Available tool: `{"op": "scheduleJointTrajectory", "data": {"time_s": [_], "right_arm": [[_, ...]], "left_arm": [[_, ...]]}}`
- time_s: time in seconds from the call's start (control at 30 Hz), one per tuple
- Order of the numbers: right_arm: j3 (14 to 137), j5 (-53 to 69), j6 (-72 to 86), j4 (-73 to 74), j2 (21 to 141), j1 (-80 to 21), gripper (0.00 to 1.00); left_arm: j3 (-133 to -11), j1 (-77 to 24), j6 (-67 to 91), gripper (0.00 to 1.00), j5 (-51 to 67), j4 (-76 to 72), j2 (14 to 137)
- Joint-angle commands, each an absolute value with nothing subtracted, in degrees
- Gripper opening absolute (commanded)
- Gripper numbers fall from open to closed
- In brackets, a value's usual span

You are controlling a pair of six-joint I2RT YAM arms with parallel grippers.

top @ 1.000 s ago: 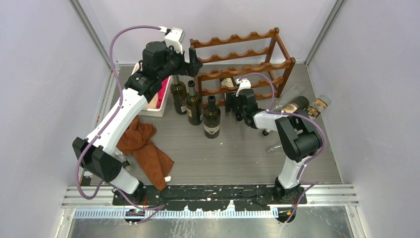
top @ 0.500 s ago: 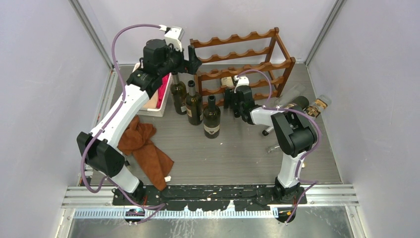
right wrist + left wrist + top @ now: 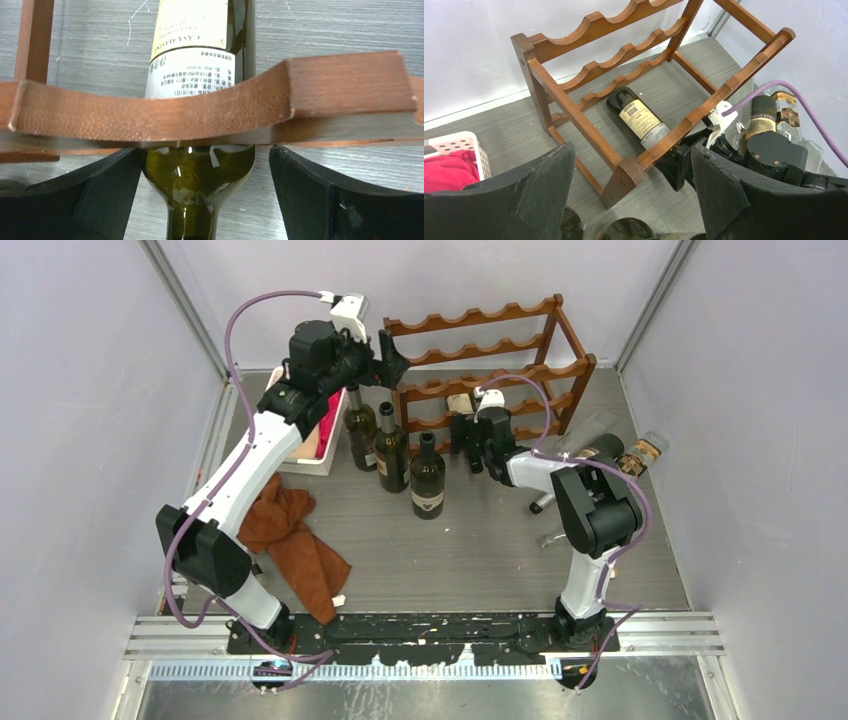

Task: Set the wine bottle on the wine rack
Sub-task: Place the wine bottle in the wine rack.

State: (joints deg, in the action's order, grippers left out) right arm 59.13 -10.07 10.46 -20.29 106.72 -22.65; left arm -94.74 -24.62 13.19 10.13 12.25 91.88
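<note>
Right now the wine bottle (image 3: 641,120) lies on its side low down inside the wine rack (image 3: 574,107), with a wavy rail crossing over its fat part. The right arm's (image 3: 590,505) jaws stand apart on each side of its shoulder, not squeezing, so I think the job is nearly done. The left arm's (image 3: 255,455) jaws are wide apart and empty by the rack's top corner, maybe to steady it.

Overhead looks down — both wrist views face the wine rack (image 3: 200,115).
</note>
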Motion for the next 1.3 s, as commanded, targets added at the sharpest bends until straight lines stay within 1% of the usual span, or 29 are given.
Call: {"op": "scheduleJointTrajectory", "data": {"time_s": [0.0,0.17,0.23,0.27,0.33,0.4,0.53,0.63,0.73,0.9,1.07,1.27], "right_arm": [[59.25,-8.3,7.66,-21.43,98.87,-22.4,1.0],[57.28,-6.32,6.97,-17.27,94.05,-22.34,1.0],[56.08,-5.84,6.58,-16.21,92.37,-22.34,1.0],[55.47,-5.69,6.41,-15.85,91.64,-22.36,1.0],[54.53,-5.46,6.49,-15.24,90.19,-22.32,1.0],[54.11,-5.48,6.52,-14.32,89.15,-22.33,1.0],[54.14,-3.16,7.91,-10.57,86.92,-20.9,1.0],[54.42,3.16,9.02,-7.07,85.56,-18.4,1.0],[54.75,9.22,9.56,-4.25,84.56,-16.07,1.0],[55.1,13.22,9.3,-1.92,84.13,-14.15,1.0],[60.53,15.19,7.57,7.0,86.88,-13.44,1.0],[61.0,16.93,8.44,7.46,87.64,-12.89,0.99]], "left_arm": [[-96.16,-24.19,16.82,0.85,10.08,7.28,89.35],[-100.15,-24.09,21.66,0.84,4.65,11.11,91.84],[-102.28,-24.04,24.04,0.79,1.32,12.56,93.46],[-103.49,-24.0,24.92,0.75,0.57,13.22,94.57],[-106.56,-23.99,26.33,0.64,-2.01,15.4,97.12],[-110.82,-23.99,26.53,0.59,-4.25,19.14,100.32],[-122.63,-23.99,26.21,0.59,-9.37,29.89,108.49],[-130.42,-23.99,25.72,0.59,-10.97,36.04,114.46],[-131.93,-23.99,25.16,0.6,-11.29,35.56,116.7],[-136.46,-23.99,24.91,0.6,-11.75,36.63,121.15],[-138.9,-24.08,25.31,0.55,-11.51,37.63,124.77],[-138.57,-24.08,25.33,0.49,-10.81,37.62,125.85]]}}
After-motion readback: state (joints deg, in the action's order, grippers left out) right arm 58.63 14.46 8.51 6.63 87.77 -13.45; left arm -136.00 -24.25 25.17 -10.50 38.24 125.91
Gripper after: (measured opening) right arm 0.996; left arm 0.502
